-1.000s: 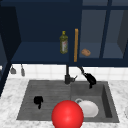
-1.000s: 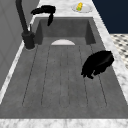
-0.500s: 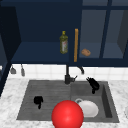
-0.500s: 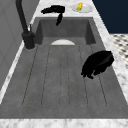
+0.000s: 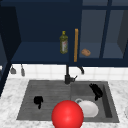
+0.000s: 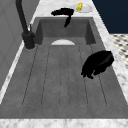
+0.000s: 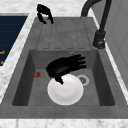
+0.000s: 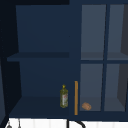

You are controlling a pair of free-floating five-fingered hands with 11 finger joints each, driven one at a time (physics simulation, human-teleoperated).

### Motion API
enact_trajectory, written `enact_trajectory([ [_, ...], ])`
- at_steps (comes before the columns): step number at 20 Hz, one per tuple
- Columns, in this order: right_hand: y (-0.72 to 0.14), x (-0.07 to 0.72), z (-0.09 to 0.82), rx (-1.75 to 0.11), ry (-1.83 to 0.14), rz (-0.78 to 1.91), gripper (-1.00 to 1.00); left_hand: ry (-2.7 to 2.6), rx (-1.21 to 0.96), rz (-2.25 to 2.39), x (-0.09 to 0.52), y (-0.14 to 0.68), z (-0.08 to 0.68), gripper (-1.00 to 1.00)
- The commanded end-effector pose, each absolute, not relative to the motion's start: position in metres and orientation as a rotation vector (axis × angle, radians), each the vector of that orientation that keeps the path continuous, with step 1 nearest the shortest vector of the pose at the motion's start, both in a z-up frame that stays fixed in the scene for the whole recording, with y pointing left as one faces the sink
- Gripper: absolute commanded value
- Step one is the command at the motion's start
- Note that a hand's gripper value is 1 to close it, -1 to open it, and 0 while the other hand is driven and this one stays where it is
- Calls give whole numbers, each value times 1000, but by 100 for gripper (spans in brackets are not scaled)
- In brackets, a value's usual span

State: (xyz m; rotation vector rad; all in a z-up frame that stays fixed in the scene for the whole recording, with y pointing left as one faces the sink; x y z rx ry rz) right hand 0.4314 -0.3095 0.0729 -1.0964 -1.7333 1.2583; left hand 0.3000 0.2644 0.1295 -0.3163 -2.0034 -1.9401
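Note:
My right hand [image 5: 96, 90] hovers open over the sink basin [image 5: 107, 100], fingers straight and holding nothing. In the right side view the right hand [image 7: 65, 65] is just above the far edge of a white plate [image 7: 65, 90] lying on the basin floor. My left hand [image 5: 38, 100] hangs over the ribbed drainboard [image 5: 50, 90], fingers curled down around nothing; the left side view shows this hand [image 6: 97, 63] near the drainboard's front edge. A red ball [image 5: 67, 115] shows at the sink's front rim.
The black faucet [image 5: 67, 77] stands behind the sink's middle. A small red thing [image 7: 37, 74] lies in the basin. A dish with something yellow [image 6: 81, 7] sits on the counter beyond the basin. The cabinet above holds a bottle [image 8: 64, 96], an orange handle [image 8: 76, 97] and a brown lump [image 8: 86, 106].
My right hand has moved from beside the faucet out to the right and toward the front, over the basin. The left hand has stayed still.

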Motion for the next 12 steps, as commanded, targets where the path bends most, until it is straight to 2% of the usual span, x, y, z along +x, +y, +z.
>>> enact_trajectory([
  [1, -319, 404, 71, -1100, -1730, 1222, -100, -2003, -316, -1940, 300, 264, 130, 0],
  [12, -349, 349, 87, -957, -1575, 1264, -100, -2003, -316, -1940, 300, 264, 130, 0],
])
